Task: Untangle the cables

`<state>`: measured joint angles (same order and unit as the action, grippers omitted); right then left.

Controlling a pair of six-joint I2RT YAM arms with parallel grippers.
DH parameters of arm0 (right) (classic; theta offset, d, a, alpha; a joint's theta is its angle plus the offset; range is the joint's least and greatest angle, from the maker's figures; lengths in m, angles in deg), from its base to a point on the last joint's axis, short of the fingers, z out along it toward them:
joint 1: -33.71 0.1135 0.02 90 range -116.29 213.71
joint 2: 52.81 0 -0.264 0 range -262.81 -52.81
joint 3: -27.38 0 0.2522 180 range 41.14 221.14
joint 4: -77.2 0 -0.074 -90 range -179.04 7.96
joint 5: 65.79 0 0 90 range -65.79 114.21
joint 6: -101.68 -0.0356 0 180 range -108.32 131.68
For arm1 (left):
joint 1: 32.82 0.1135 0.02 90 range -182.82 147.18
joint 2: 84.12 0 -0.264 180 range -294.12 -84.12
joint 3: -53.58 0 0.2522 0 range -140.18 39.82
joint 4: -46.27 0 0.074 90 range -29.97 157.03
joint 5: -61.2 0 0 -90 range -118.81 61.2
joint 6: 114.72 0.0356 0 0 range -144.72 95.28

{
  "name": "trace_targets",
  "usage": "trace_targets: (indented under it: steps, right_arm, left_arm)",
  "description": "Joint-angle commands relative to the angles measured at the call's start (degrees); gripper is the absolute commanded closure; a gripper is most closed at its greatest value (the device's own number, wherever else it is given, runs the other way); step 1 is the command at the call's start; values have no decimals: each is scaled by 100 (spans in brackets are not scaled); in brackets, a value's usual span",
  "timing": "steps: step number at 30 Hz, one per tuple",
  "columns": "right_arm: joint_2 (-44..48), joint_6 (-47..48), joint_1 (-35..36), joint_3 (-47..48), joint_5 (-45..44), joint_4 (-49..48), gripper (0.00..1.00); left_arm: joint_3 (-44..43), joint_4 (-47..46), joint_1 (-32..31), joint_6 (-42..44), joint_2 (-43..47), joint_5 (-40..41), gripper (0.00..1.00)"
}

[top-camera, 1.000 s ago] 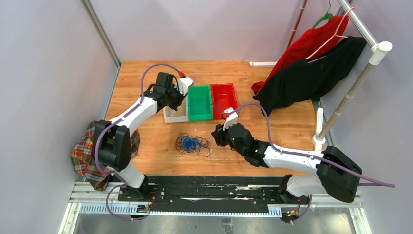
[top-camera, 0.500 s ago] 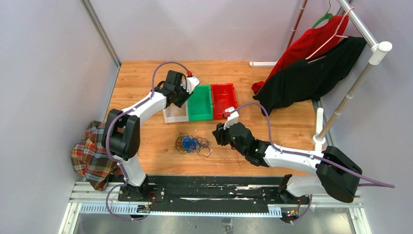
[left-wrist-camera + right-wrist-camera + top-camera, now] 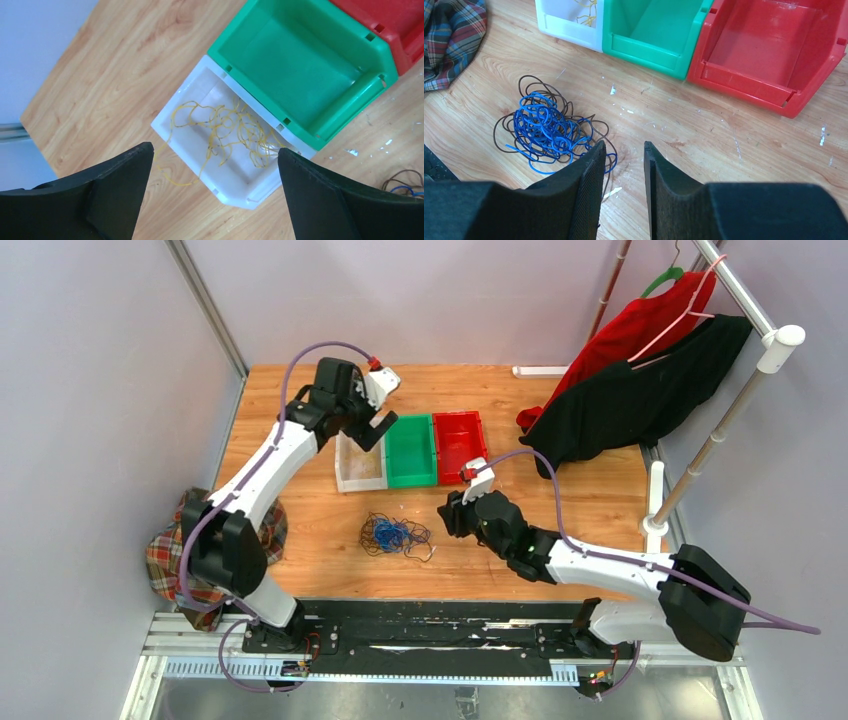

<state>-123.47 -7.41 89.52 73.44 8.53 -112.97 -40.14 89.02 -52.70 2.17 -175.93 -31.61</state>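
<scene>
My left gripper (image 3: pixel 215 155) just sprang wide over the white bin (image 3: pixel 179 90), leaving the yellow wire (image 3: pixel 225 130) inside: one cable sorted. The blue-brown tangle (image 3: pixel 544 127) lies on the bench (image 3: pixel 724 135) beside my half-open, empty right gripper (image 3: pixel 624 147).

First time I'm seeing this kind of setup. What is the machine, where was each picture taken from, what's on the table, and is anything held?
Two robot arms stand at the near edge of a wooden table. One picture looks down from above and behind them; the other two come from wrist cameras, so the black shapes at the bottom are that arm's own fingers. The left gripper hangs wide open over a white bin holding loose yellow wire. The green bin and red bin beside it are empty. The right gripper, jaws apart, holds nothing; a tangle of blue and dark wires lies near it.
</scene>
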Motion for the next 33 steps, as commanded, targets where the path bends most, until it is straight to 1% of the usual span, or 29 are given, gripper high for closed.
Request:
trace_targets:
  steps: [1,5,8,10,14,18,21,23,25,33]
  right_arm:
    - [116,-25,-70,-108,-84,-4,66]
    - [139,-48,-70,-156,-83,-7,66]
    - [151,-57,-70,-188,-82,-20,66]
    - [140,-51,-70,-196,-73,-41,66]
    - [43,-52,-65,-156,-45,-70,66]
    - [-49,-64,-70,-116,-10,-103,67]
    - [-80,-72,-67,-105,17,-110,69]
    - [-89,-86,-67,-107,44,-105,70]
    - [-98,-86,-66,-111,56,-88,70]
    - [-143,-75,-79,-101,74,-103,73]
  left_arm:
    - [-282,817,386,203,226,-594,0]
    - [-202,977,1002,212,92,-874,1]
    - [-88,1009,1593,-1,-54,-1297,6]
    - [16,979,1909,-158,-168,-1515,12]
    - [440,581,2376,-700,-291,-2205,16]
    - [649,333,2450,-1116,-534,-2751,17]
    - [678,-28,2538,-1543,-751,-3085,18]
    - [649,-332,2642,-1898,-911,-3325,20]
    - [559,-479,2717,-2073,-1057,-3371,24]
    - [601,-938,2822,-2304,-1117,-3524,29]
